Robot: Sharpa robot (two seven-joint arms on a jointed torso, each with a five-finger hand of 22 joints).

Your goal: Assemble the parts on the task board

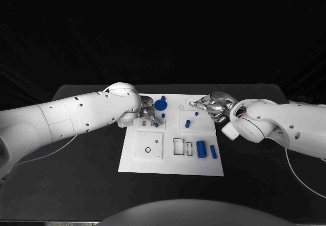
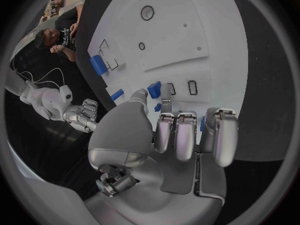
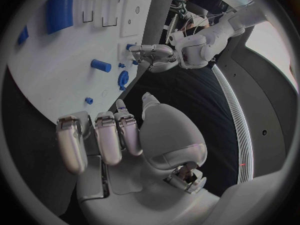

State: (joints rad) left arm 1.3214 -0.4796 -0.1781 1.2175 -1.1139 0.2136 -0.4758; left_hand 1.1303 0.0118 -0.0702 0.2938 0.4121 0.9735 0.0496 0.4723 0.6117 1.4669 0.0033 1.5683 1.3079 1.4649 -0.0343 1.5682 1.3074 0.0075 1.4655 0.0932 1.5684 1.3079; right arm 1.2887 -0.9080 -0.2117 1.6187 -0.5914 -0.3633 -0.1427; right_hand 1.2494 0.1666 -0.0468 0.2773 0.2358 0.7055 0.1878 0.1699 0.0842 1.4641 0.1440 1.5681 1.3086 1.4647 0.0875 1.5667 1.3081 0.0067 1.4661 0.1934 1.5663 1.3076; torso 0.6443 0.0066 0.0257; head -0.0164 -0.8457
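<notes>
Head view first: the board (image 1: 136, 162) lies mid-table with both hands over its far end, the left hand (image 1: 148, 115) beside the blue disc (image 1: 161, 104) and a small peg (image 1: 157, 125), the right hand (image 1: 212, 106) at the far right corner near a short pin (image 1: 197, 113). A block (image 1: 187, 124) stands mid-board, and a cylinder (image 1: 200, 148) and a bar (image 1: 213, 151) lie near the front by the open slots (image 1: 178, 146). From the left wrist, the fingers (image 2: 177, 135) hang side by side, slightly curled, thumb reaching toward a blue piece (image 2: 154, 89); whether it touches, I cannot tell. From the right wrist, the fingers (image 3: 100, 137) are loosely curled over bare board, holding nothing I can see, with a stud (image 3: 89, 100) just beyond them. The risk, as I judge it: the hands are close, parts are tiny, and a sweeping thumb could knock the peg over or roll it away.
</notes>
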